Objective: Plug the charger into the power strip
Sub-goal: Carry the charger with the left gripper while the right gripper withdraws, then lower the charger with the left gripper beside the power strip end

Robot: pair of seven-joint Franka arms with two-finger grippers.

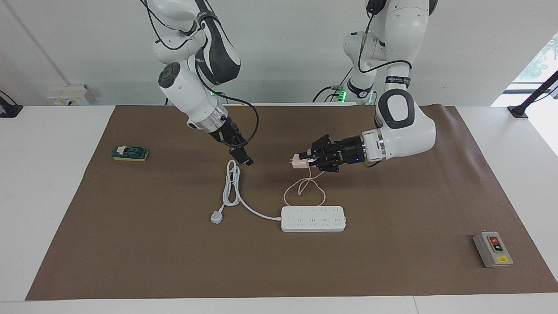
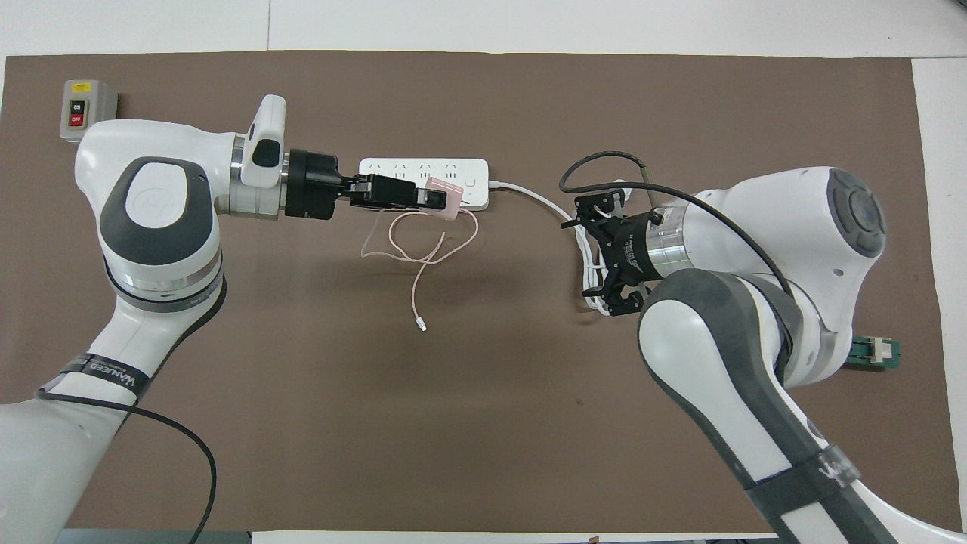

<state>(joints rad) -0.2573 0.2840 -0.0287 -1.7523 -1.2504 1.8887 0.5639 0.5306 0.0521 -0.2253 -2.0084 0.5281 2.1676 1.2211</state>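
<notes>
A brown mat point(image 1: 392, 261) covers most of my white worktop point(image 1: 43, 196). A plain white wall point(image 1: 283, 52) stands past it, a white socket box point(image 1: 67, 95) at its foot, and daylight enters by a window point(image 1: 540, 61) at one end.

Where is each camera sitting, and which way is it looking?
Facing view: high across the table, looking at both robots; both arms show.
Overhead view: above the robots' end, looking steeply down; arms enter from below.
Both show the left gripper holding the charger above the mat, the power strip, and the right gripper.
</notes>
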